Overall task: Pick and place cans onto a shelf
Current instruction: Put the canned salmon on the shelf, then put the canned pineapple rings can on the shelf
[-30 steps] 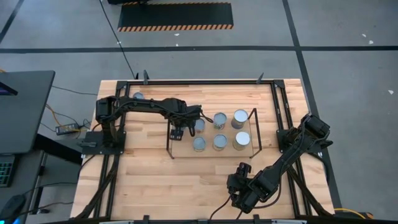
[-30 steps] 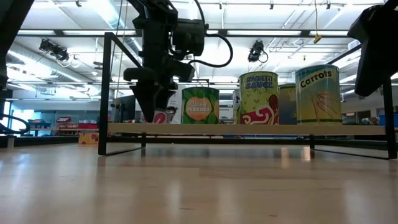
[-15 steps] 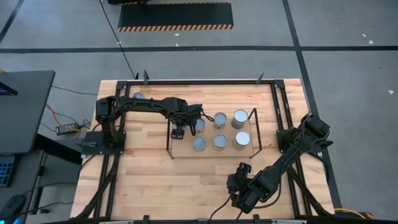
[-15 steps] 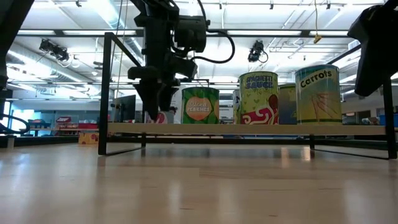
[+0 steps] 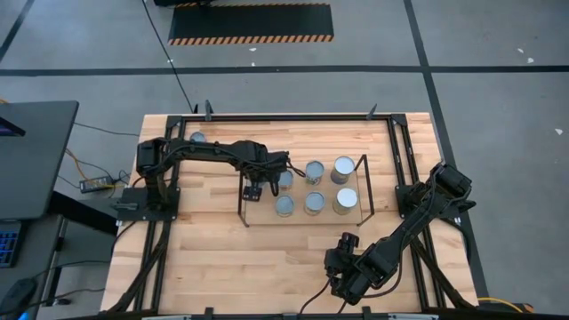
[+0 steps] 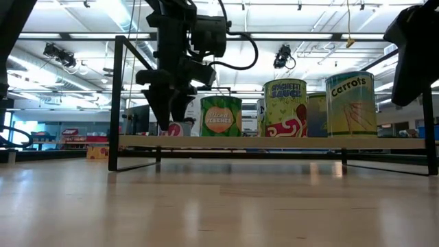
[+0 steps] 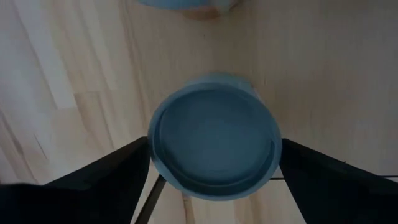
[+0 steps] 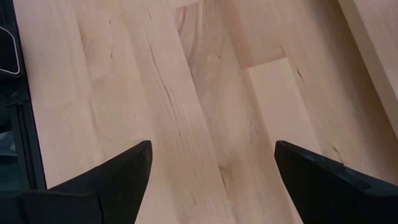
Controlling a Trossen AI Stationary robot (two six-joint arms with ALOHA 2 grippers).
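Left gripper point(image 7: 214, 180), jaws released, flanks a can point(image 7: 214, 135) at frame centre; the high view hides this can. Right gripper point(image 8: 211, 180) gapes over bare table point(image 8: 186, 93).

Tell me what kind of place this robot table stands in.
Probably a large lab or warehouse-style hall: grey floor marked with black lines, a hazard-striped mat, and overhead ceiling lights above distant shelving.

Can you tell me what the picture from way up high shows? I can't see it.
The left gripper hovers open over the shelf, just above a can near its left end. Six more cans stand on the shelf, one sits alone at the table's far corner, and the right gripper waits open nearer us.
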